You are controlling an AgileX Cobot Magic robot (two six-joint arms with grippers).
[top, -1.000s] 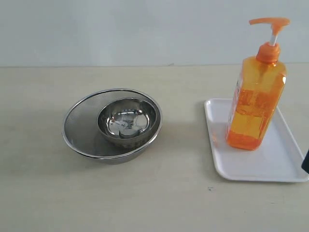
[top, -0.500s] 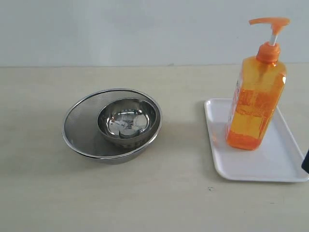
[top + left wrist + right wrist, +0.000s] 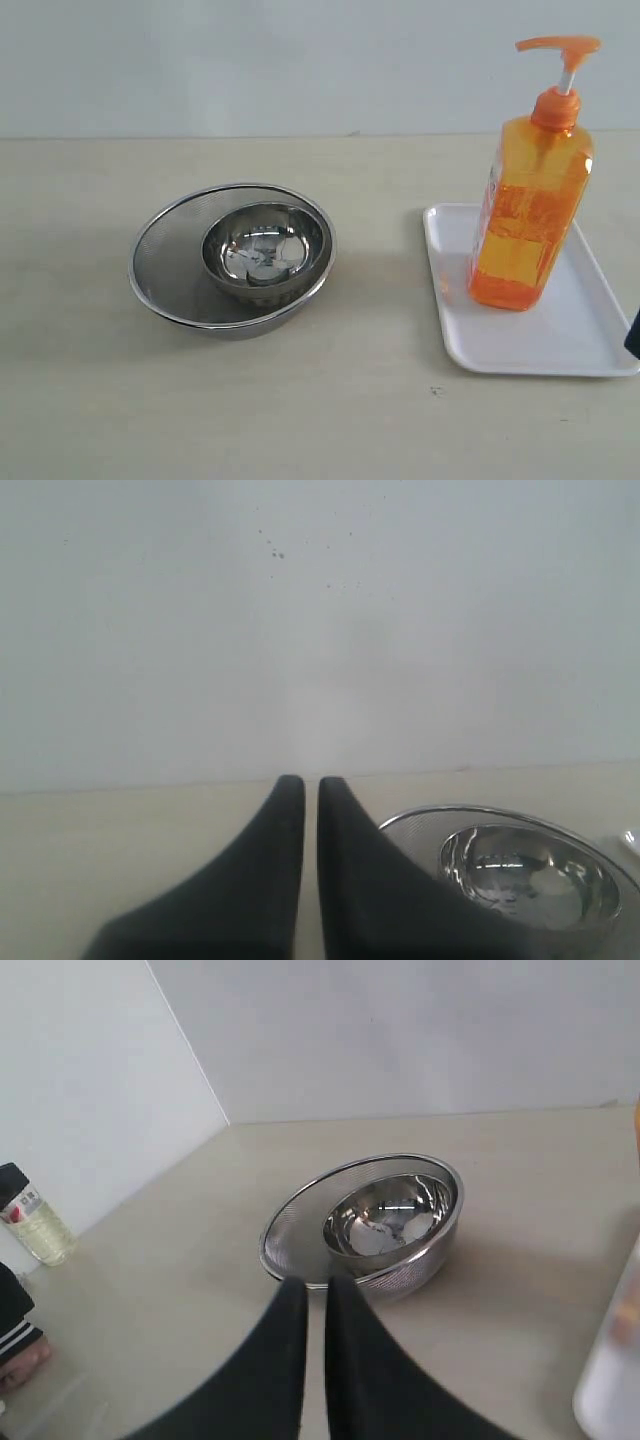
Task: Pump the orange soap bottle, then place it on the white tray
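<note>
The orange soap bottle (image 3: 530, 210) stands upright on the white tray (image 3: 580, 335) at the right of the exterior view, its pump head raised. Neither gripper touches it. In the left wrist view my left gripper (image 3: 311, 785) is shut with nothing between its fingers, aimed past the bowls toward the wall. My right gripper (image 3: 315, 1285) is shut and empty too, hovering short of the bowls; a sliver of the tray (image 3: 612, 1380) and of the orange soap bottle (image 3: 636, 1120) shows at the frame's edge. In the exterior view only a dark bit of the right arm (image 3: 633, 335) shows at the right edge.
A small steel bowl (image 3: 265, 250) sits inside a larger mesh steel bowl (image 3: 165, 265) left of centre on the beige table. In the right wrist view a small clear bottle with a black cap (image 3: 30, 1218) stands off to one side by the wall.
</note>
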